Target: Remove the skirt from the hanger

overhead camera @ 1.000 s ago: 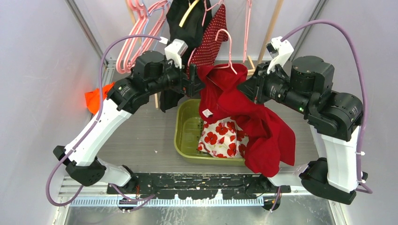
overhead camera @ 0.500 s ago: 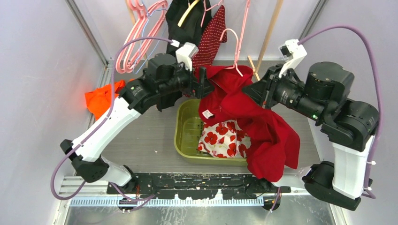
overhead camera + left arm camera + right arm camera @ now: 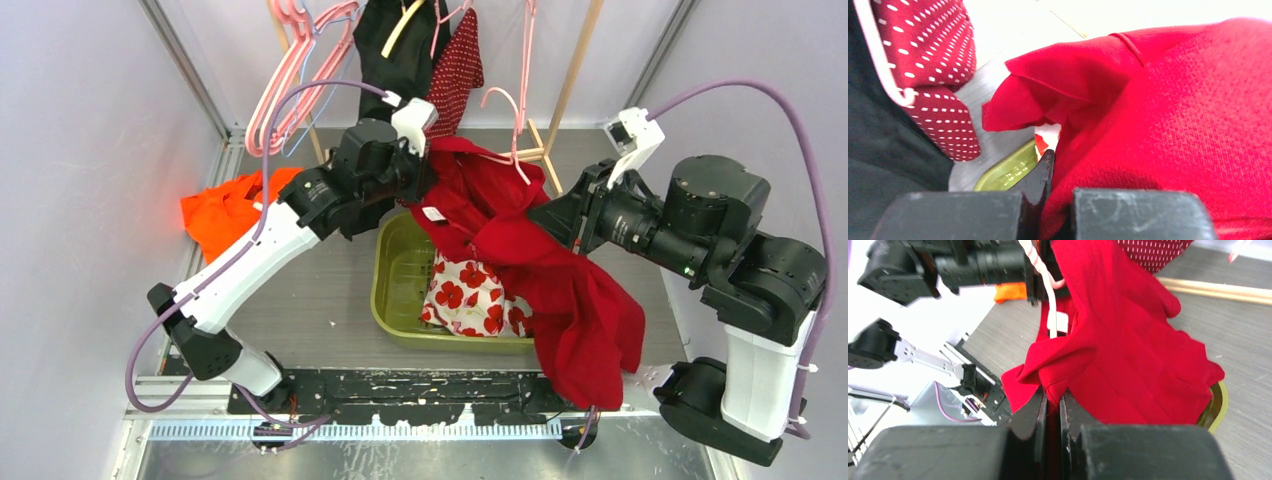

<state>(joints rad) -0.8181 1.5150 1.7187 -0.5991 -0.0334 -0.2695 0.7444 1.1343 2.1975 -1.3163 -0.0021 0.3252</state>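
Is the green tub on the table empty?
No, a white cloth with red flowers lies inside the green tub.

Left gripper [image 3: 428, 180] is moving down and slightly to the right, right gripper [image 3: 542, 215] is pulling off to the right and nearer, so the red skirt [image 3: 565, 280] is stretching out between them, its loose end swinging lower and rightward. Pink hanger [image 3: 507, 112] is shifting right with the waistband, orange cloth [image 3: 228, 208] is showing more beside the left arm
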